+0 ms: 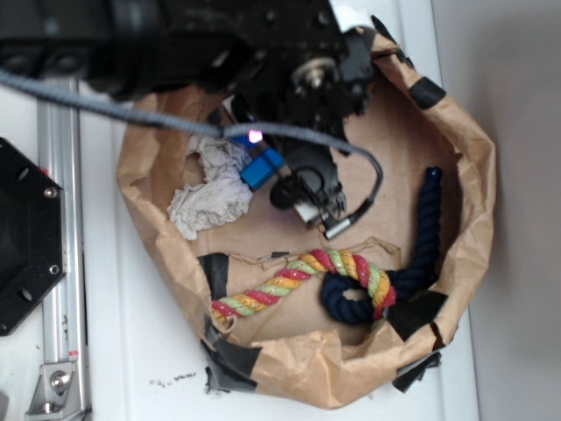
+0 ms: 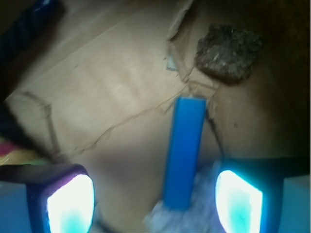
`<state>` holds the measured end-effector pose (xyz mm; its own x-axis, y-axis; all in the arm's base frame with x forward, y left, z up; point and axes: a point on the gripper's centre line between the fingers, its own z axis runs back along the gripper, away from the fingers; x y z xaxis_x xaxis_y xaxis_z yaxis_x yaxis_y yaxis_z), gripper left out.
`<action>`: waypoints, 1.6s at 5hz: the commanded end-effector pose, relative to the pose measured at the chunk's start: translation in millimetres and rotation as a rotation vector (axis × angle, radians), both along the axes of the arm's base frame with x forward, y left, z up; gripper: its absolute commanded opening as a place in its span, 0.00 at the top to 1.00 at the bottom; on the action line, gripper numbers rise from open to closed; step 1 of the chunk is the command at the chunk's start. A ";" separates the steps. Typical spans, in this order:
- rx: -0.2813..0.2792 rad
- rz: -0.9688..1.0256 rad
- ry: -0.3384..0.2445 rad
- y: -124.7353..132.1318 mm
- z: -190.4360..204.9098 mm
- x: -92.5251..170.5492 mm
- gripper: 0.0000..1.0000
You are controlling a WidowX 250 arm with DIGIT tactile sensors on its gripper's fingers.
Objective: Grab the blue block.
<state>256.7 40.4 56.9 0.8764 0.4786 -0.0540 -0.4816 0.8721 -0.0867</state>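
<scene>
The blue block (image 1: 261, 167) is a slim sky-blue bar lying on the brown paper, its one end against a white crumpled cloth (image 1: 210, 195). In the wrist view the blue block (image 2: 183, 153) runs lengthwise away from me, its near end resting on the cloth. My gripper (image 2: 154, 204) is open and straddles that end, with the bar nearer the right finger than the left and touching neither glowing pad. From outside, my gripper (image 1: 285, 180) hangs low over the block, and its fingertips show past the dark arm.
A brown paper bag with a rolled rim (image 1: 478, 175) and black tape patches walls in the work area. A multicolour rope (image 1: 302, 274) and a navy rope (image 1: 416, 250) lie at the front and right. A dark brown lump (image 2: 228, 51) sits beyond the block. A black mount (image 1: 22, 237) stands at the left.
</scene>
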 end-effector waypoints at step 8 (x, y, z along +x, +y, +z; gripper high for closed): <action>0.227 -0.427 -0.161 -19.4 90.6 1.5 1.00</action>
<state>253.4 21.0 130.4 0.9926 0.0812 0.0902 -0.0885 0.9928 0.0811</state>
